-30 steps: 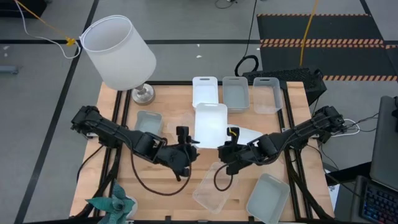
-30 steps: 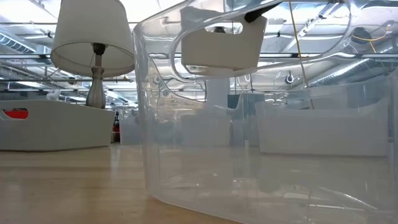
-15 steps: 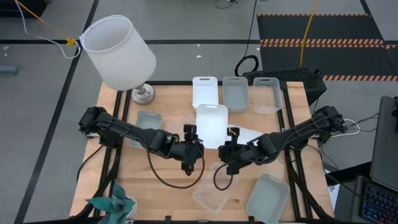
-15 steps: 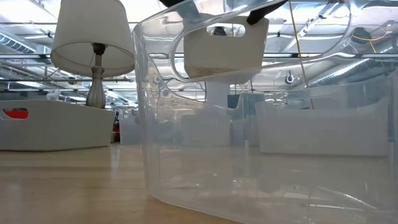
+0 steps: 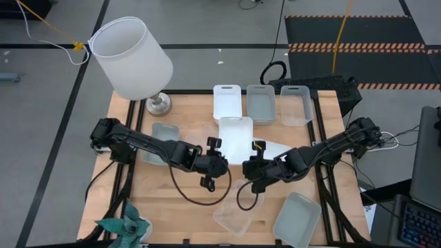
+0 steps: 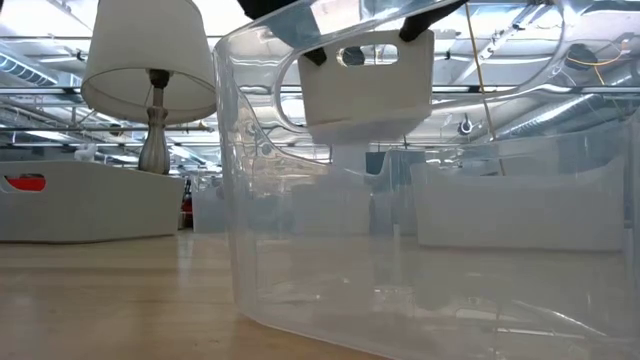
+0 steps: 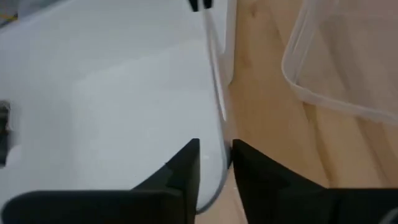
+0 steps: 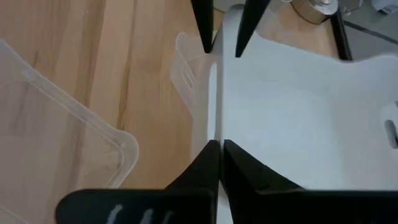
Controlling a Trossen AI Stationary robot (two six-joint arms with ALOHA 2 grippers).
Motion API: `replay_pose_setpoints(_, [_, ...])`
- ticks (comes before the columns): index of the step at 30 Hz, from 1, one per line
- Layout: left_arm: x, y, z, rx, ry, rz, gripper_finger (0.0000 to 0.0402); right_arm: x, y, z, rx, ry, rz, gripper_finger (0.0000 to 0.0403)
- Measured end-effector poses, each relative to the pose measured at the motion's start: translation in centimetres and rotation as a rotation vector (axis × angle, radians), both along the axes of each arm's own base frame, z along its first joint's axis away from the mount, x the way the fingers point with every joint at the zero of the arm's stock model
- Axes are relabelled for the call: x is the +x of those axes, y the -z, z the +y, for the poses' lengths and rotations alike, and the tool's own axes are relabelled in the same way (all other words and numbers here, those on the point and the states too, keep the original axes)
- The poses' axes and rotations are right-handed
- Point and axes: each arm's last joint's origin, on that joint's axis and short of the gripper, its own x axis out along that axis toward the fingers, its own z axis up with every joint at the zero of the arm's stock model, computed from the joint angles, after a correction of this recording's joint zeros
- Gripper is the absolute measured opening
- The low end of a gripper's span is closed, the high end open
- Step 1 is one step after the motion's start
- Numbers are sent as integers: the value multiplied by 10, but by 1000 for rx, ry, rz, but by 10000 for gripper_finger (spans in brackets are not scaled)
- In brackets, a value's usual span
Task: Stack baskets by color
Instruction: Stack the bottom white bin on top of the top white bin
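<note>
A white basket (image 5: 234, 134) hangs over the middle of the table, held at its near short end by my right gripper. My left gripper (image 7: 216, 158) comes at it from the left and my right gripper (image 8: 221, 155) from the right, the right one shut on the rim and the left one still closing. The low view shows the basket (image 6: 365, 95) in the air, its slotted end wall facing the near edge. Another white basket (image 5: 227, 101), a grey one (image 5: 261, 103) and a clear one (image 5: 295, 105) stand in a row at the far edge. My left gripper is closing on the white basket's near end rim (image 7: 219, 118), which is between its two fingers, one inside the wall and one outside. The fingers slant down from the table's left and lie along the rim. The basket is clear of the table. My right gripper pinches the same near end rim (image 8: 214, 118), one finger on each side of the wall, slanting down from the table's right and lying along the rim. My left gripper's fingers (image 8: 203, 22) show farther along that rim.
A clear basket (image 5: 231, 213) and a grey basket (image 5: 298, 219) lie near the front edge. Another grey basket (image 5: 164, 136) sits under my left arm. A clear basket (image 8: 186, 71) stands beside the held one. A lamp (image 5: 131, 58) stands at the far left corner.
My left gripper has gone toward the table's right and down to the white basket's near end, where one of its fingers now shows beside the slot in the low view. The basket has sunk a little.
</note>
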Motion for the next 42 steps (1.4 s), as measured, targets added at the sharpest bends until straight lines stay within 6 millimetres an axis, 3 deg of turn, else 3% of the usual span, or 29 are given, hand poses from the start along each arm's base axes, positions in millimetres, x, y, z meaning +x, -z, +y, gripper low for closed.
replay_pose_setpoints(6, [0,1,-1,60,79,27,15,1,-1,0,-19,-15,-10,8])
replay_pose_setpoints(9, [1,1,1,66,78,26,12,1,-2,2,-41,-17,-22,28])
replay_pose_setpoints(16, [-1,3,5,74,114,67,7,-5,-8,18,-87,-80,-77,133])
replay_pose_setpoints(22, [0,4,18,117,130,116,8,-31,-34,27,-123,-92,-192,200])
replay_pose_setpoints(28, [-2,-5,49,142,119,131,9,-74,-65,35,5,-136,-300,209])
replay_pose_setpoints(33, [-8,-20,78,126,135,106,6,-100,-74,39,57,-174,-308,202])
replay_pose_setpoints(42, [-23,-51,120,110,95,54,6,-111,-73,45,17,-199,-299,201])
